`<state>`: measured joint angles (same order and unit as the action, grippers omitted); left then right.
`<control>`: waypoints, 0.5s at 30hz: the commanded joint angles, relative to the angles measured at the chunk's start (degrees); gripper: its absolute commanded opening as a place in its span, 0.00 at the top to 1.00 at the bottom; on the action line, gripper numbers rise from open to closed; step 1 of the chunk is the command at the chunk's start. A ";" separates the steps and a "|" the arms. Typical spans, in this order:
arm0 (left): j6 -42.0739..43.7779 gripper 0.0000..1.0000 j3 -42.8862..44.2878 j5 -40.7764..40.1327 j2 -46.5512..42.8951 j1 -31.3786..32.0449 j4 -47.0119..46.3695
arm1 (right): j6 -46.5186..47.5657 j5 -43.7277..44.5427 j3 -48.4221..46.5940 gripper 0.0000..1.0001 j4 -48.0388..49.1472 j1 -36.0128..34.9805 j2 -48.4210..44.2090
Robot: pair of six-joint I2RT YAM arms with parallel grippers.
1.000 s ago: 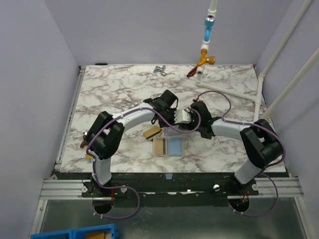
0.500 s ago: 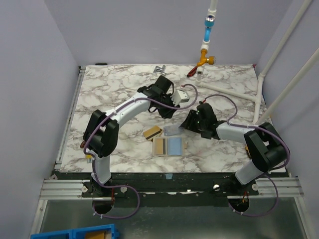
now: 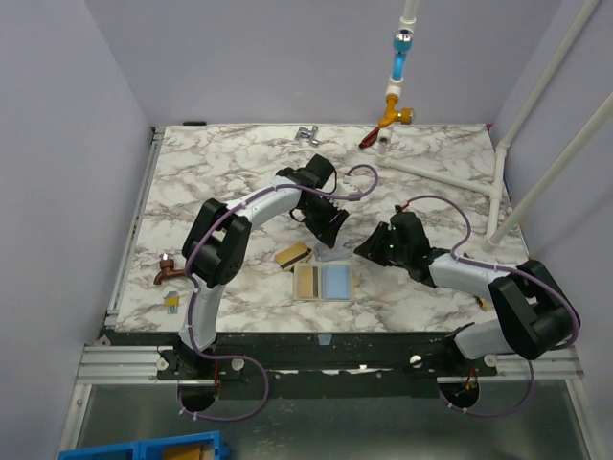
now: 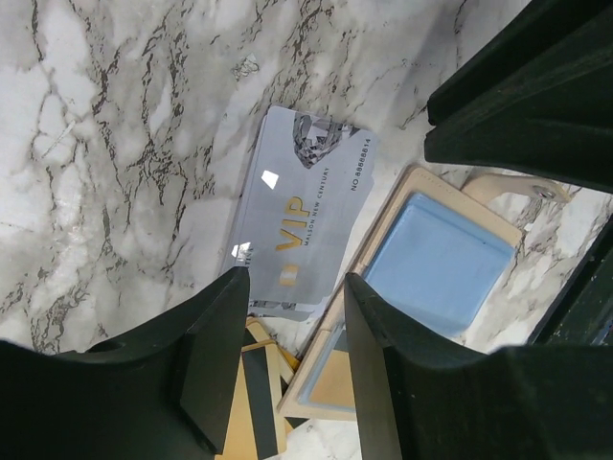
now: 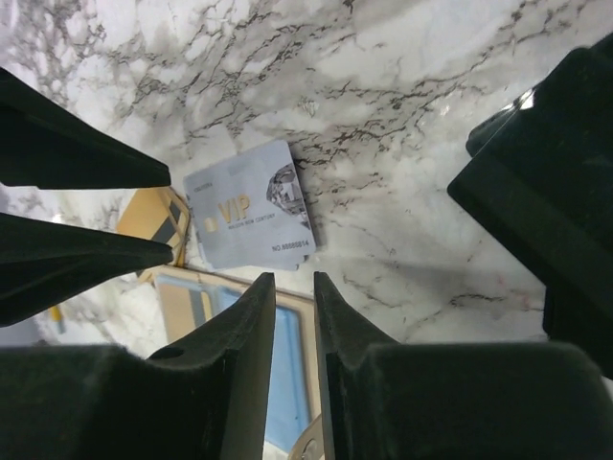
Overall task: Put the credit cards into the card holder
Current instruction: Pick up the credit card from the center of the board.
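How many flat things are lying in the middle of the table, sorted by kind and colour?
Silver-grey VIP cards: at least 2
Gold-tan cards with a dark stripe: at least 2
Tan card holder, lying open: 1
Total: at least 5
Whether the blue panel inside the holder is another card cannot be told.

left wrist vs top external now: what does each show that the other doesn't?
Left wrist only: the VIP print on the top grey card, framed by the open left gripper. Top external only: the left arm and right arm whole, and the valve at the back. Both: the grey cards flat on the table, the gold striped cards, the open card holder.
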<state>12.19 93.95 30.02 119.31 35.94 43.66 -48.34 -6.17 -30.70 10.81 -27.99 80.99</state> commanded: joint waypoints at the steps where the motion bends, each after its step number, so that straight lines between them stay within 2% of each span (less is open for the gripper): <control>1: -2.28 0.54 -0.44 0.06 0.25 -0.26 0.36 | -3.38 -4.29 1.94 0.77 8.73 0.41 -0.19; 8: -3.13 0.54 -2.53 -1.35 -0.56 -0.29 -2.04 | -4.70 -9.26 -1.10 0.79 14.86 0.39 6.29; 15: -2.96 0.54 -2.52 -2.25 -2.14 -0.51 -2.30 | -3.63 -7.18 -2.14 0.82 15.17 0.39 10.00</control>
<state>9.58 91.96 29.02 119.37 35.92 42.28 -52.25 -13.39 -31.77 23.57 -27.99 89.36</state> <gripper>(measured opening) 0.462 0.185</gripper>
